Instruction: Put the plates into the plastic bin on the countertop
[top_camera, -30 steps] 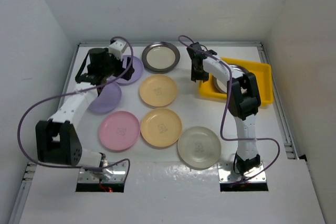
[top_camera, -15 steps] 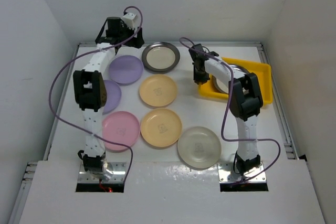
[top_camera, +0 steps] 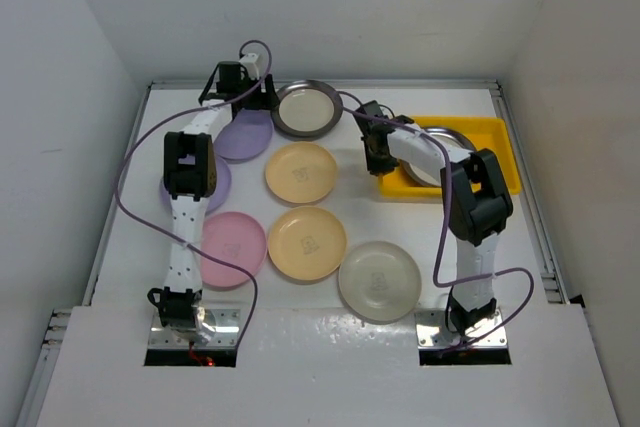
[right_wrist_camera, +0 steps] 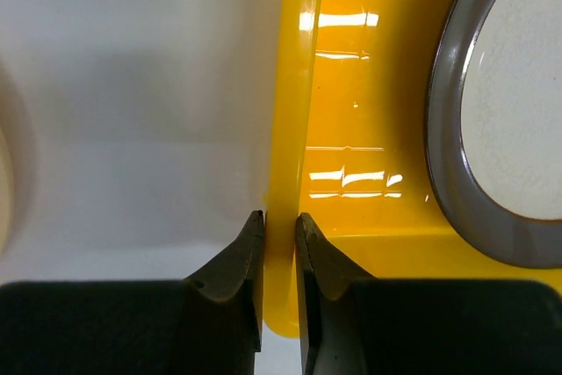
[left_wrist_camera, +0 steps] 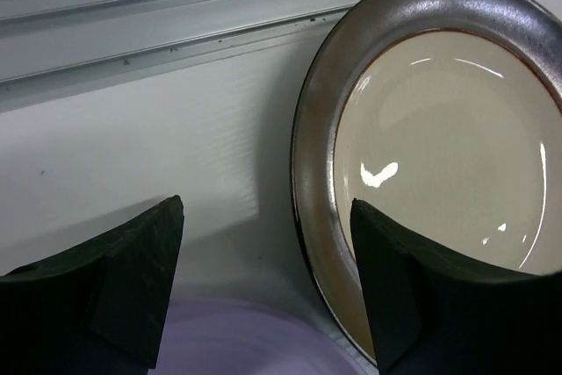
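Moved since half a second ago: left gripper has come down from the back wall to the far end of the countertop; plastic bin now lies squarer to the back wall, with the right gripper at its left wall
Overhead, surface and room: glossy white countertop boxed in by white walls on three sides
Overhead, hidden: near lilac plate mostly under the left arm; dark-rimmed plate in the bin partly under the right arm
Overhead, count: eight plates, seven on the countertop and one in the bin
Overhead, by colour: two lilac, one pink plate, two yellow-orange, one cream plate, two dark-rimmed
Left wrist, tool: fingers spread wide, nothing between them, countertop and far lilac plate below
Left wrist, surroundings: far dark-rimmed plate to the right, rail along the back wall
Left wrist, cut off: far lilac plate shows only its rim at the bottom edge; dark-rimmed plate runs off the right edge
Right wrist, tool: fingers pinched tight on the bin's yellow wall
Right wrist, cut off: one dark-rimmed plate inside the bin, running off the right edge
Right wrist, unclear: pale curve at the left edge, too little shown to name
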You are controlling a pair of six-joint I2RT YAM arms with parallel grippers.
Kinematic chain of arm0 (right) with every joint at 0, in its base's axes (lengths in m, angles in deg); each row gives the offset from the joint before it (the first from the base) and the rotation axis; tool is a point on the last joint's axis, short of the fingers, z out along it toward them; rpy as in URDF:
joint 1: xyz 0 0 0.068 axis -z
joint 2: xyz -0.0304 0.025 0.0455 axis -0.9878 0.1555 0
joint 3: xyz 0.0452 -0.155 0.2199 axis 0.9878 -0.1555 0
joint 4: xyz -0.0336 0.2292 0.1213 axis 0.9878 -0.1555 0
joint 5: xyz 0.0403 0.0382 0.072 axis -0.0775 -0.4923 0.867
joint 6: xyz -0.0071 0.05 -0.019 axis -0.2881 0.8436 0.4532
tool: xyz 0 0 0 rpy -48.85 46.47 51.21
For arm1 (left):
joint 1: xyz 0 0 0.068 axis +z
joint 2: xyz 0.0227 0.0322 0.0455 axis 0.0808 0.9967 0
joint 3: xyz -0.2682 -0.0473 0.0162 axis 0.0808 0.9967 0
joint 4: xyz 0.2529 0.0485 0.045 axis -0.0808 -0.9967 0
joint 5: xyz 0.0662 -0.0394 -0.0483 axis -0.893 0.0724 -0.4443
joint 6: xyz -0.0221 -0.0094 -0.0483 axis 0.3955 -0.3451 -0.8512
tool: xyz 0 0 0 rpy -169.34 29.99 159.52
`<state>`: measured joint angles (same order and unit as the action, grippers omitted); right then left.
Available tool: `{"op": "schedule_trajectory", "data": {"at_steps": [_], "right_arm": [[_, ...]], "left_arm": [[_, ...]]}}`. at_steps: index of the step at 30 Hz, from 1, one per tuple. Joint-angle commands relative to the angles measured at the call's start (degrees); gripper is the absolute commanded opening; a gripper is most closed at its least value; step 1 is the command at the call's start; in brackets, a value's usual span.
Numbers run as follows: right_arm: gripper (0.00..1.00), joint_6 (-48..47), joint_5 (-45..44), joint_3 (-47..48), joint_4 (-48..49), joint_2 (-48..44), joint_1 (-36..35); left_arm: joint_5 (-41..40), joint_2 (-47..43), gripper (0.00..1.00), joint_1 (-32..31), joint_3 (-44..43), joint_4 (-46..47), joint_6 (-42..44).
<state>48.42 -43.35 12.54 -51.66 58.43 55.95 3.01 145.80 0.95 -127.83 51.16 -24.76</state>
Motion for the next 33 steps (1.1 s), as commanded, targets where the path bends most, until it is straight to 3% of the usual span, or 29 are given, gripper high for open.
{"op": "schedule_trajectory", "data": {"at_steps": [1, 3, 5, 7, 16, 19, 20, 21, 24, 28, 29, 30, 33], "right_arm": [[0.01, -2.1, -0.5, -0.6, -2.0, -3.4, -1.3], [0.09, -2.2, -0.7, 0.5, -2.7, -3.3, -1.6], [0.30, -2.3, -0.5, 1.4, -3.4, -3.0, -1.7], [0.40, -2.4, -0.5, 3.3, -4.5, -3.0, -1.7], [0.44, -2.0, -1.3, 3.7, -5.4, -4.3, -0.7], [0.44, -1.8, -1.3, 4.2, -5.7, -4.5, 0.1], [0.44, -1.8, -1.1, 4.3, -5.7, -4.5, 0.1], [0.46, -1.8, -1.0, 4.4, -5.7, -4.5, 0.2], [0.50, -1.5, -0.4, 4.4, -6.0, -4.6, 1.4], [0.65, -1.1, 2.2, 3.4, -5.3, -6.0, 2.7], [0.65, -0.9, 2.9, 2.6, -4.6, -6.7, 3.2], [0.86, -0.9, 3.1, 2.4, -4.2, -7.0, 3.4], [0.91, -0.8, 4.2, 2.2, -3.9, -7.9, 3.8]], "left_arm": [[2.5, 0.1, 0.76, 0.5, -0.1, 4.1, -2.7], [3.3, 0.7, 0.76, 0.5, -0.1, 4.1, -2.7], [4.6, 1.2, 0.74, 0.5, -0.1, 5.4, -2.7], [6.0, 1.8, 0.71, 0.0, -0.7, 6.1, -2.7], [6.7, 3.5, 0.68, -1.1, -4.6, 3.4, 4.2], [9.6, 6.0, 0.58, -1.1, -6.1, 1.4, 1.0], [10.4, 6.7, 0.47, -1.1, -6.1, 1.4, 0.4], [11.4, 6.7, 0.44, -1.1, -6.1, 1.4, -0.8], [15.8, 7.3, 0.44, -1.1, -6.1, 2.2, -1.9], [19.1, 7.3, 0.54, -1.1, -6.1, 2.7, -2.5], [19.8, 7.3, 0.54, -1.1, -6.1, 3.4, -2.5], [19.8, 7.3, 0.47, -1.1, -5.6, 4.4, -3.8], [19.8, 7.3, 0.00, -1.1, -5.6, 6.2, -6.1]]}}
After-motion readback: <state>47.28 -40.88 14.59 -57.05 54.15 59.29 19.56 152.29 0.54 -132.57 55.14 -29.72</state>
